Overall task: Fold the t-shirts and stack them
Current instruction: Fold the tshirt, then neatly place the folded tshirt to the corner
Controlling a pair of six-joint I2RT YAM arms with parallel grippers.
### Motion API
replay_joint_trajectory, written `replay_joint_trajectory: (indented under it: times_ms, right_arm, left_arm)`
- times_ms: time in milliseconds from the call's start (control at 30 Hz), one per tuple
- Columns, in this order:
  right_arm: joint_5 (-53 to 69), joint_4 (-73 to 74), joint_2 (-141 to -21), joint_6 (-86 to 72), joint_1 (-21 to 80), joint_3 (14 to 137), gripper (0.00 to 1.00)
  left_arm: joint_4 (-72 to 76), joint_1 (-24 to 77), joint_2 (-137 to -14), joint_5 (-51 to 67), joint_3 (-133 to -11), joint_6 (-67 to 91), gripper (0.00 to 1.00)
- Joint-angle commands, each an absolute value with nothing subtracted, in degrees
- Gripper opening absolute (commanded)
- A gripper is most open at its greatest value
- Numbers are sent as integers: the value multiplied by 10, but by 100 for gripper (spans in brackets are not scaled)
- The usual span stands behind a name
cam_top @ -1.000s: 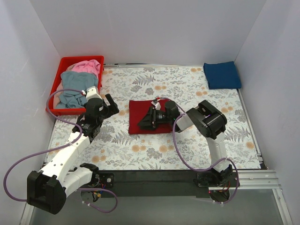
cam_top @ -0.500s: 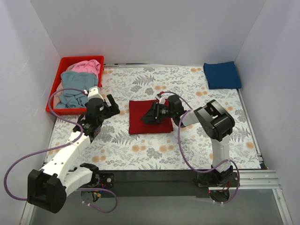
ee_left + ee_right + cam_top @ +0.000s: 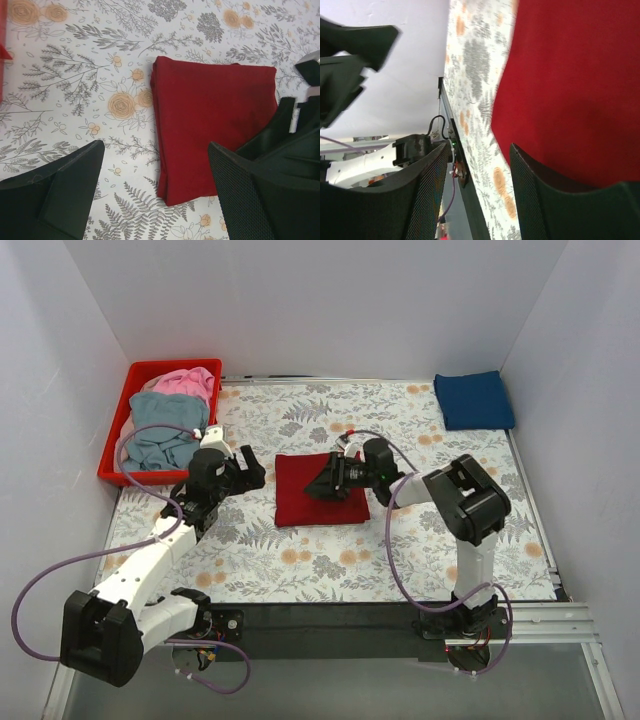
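While the left gripper (image 3: 246, 468) beside it and right gripper (image 3: 318, 483) over it both gape, one folded dark red cloth t-shirt (image 3: 322, 512) lies at centre, one folded navy t-shirt (image 3: 474, 400) far right, one grey-blue t-shirt (image 3: 160, 435) and one pink t-shirt (image 3: 187, 381) in one red plastic basket (image 3: 170, 365) far left.

Hidden under the right gripper (image 3: 316, 485) in the top view: the right-hand middle of the dark red t-shirt (image 3: 296, 498). Too dark and small there to tell the gap between the jaws. Cut off by the top and right edges of the right wrist view: most of that shirt. Blurred and clipped at its upper left: the left gripper (image 3: 380, 60). Covered by a finger (image 3: 260, 190) in the left wrist view: the shirt's lower right corner. Clipped at that view's left edge: the red basket (image 3: 2, 40). Half buried in the basket under the grey-blue t-shirt (image 3: 160, 430): a pale cloth (image 3: 122, 455), too little showing to name.
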State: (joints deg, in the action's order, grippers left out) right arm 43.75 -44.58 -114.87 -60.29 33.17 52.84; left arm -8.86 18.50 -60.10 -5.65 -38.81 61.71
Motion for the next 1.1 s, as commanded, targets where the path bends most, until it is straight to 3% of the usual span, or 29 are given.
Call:
replay_joint_trajectory:
  times_ms: [0,200,300,433,567,667,700,833,1067]
  right_arm:
    - [448,-422,-1062,-554,290,519,59]
    - [429,-198,-951,-389,187,483,59]
    - [320,22,-899,-236,156,513,60]
    - [111,156,-828,-143,140,534,61]
    - [7,213,-773,-112,128,532,63]
    - [-53,221,-731,-127,114,508,72]
    - [-80,220,-711,-140,110,489,81]
    - [-61,218,-693,-145,91,467,88]
    - [-20,212,-690,-153,79,447,98]
  left_arm:
    - [-76,186,-609,-12,-392,600,84]
    - [-97,224,-635,-8,-425,592,80]
    - [-117,285,-677,-49,-462,567,79]
    - [-142,374,-744,-98,-523,524,76]
    - [-156,474,-822,-141,-584,477,70]
    - [-167,534,-889,-157,-636,440,64]
    - [-170,548,-924,-163,-647,429,61]
    - [-179,614,-1000,-185,-713,394,48]
    - [-186,650,-1091,-214,-770,358,46]
